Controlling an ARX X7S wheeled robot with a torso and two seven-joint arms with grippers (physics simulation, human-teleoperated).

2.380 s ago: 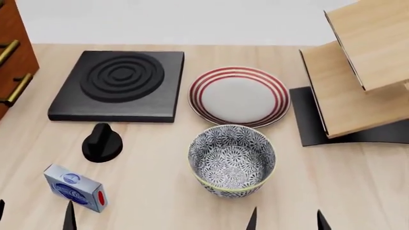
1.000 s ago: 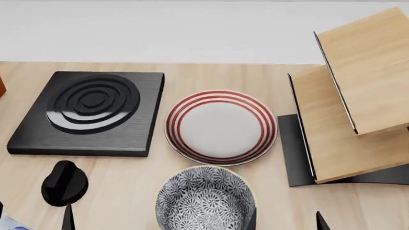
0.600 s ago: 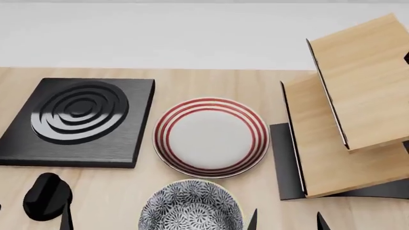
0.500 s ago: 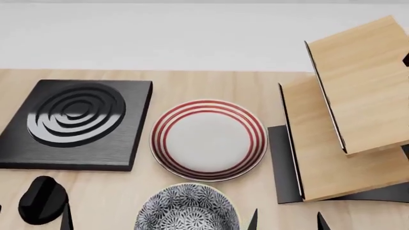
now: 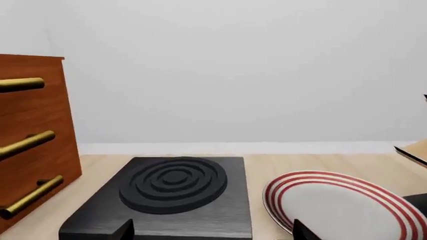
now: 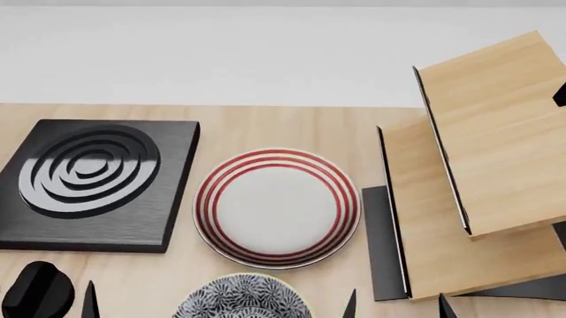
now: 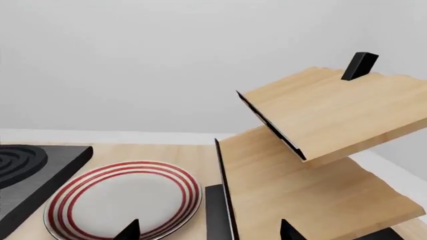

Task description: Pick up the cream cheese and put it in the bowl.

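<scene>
The cream cheese is out of view in all frames. The bowl (image 6: 238,303), blue-and-white floral, shows only as its far rim at the bottom edge of the head view, between my two grippers. My left gripper (image 5: 212,231) is open and empty, with its tips short of the black burner slab and the plate's edge. One of its fingertips (image 6: 89,301) shows in the head view, left of the bowl. My right gripper (image 6: 398,308) is open and empty, right of the bowl. It also shows in the right wrist view (image 7: 210,231).
A black burner slab (image 6: 89,179) lies at the left, and a white plate with red rings (image 6: 276,207) in the middle. A black knob (image 6: 36,295) stands at the lower left. A tilted two-tier wooden shelf (image 6: 478,179) stands at the right. A brown drawer cabinet (image 5: 30,135) stands left of the burner slab.
The head view has swung up and to the right. Everything slid down and left in it, the cream cheese left the frame and the bowl is now mostly cut off. The fingertips stay spread.
</scene>
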